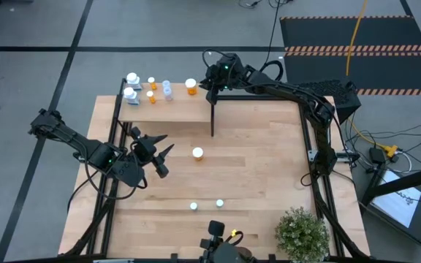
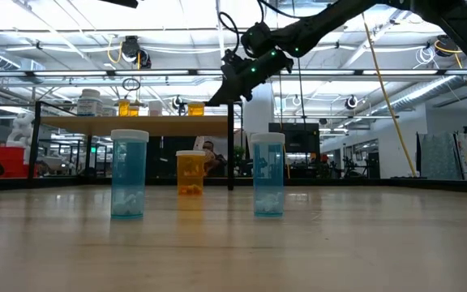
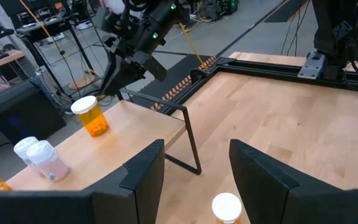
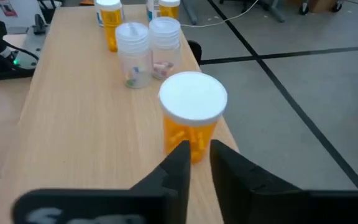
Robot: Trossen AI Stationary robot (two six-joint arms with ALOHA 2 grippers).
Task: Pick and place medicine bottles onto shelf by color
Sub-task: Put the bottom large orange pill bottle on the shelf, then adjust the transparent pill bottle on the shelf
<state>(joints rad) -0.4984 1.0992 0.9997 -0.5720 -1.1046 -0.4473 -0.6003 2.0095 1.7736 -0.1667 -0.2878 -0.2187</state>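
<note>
Your right gripper [image 1: 209, 85] hangs over the end of the shelf [image 1: 168, 109] nearest the middle of the table, just behind an orange bottle [image 4: 192, 114] that stands upright by the shelf's edge. In the right wrist view its fingers sit close together, with only a narrow slot between them, and the bottle stands free in front of the tips, so the claw is nearly closed and holds nothing. Judging from that, this bottle is already delivered. Along the shelf you can count more bottles: two clear ones [image 4: 148, 51] side by side past the orange one, smaller orange ones [image 1: 152, 89] beyond them, and white ones [image 1: 131, 86] at the far end, so the sorting by color looks well underway, though from above you cannot check every grouping. Three bottles remain on the tabletop [image 1: 262, 175]: an orange one [image 1: 197, 153] near the middle and two bluish ones [image 1: 206, 205] closer to the front edge, near each other. Your left gripper [image 3: 194, 167] waits over the left part of the table with its fingers spread apart and nothing between them, the middle orange bottle showing just ahead of it. By my reading, roughly two thirds is done and those three are what is left.
</note>
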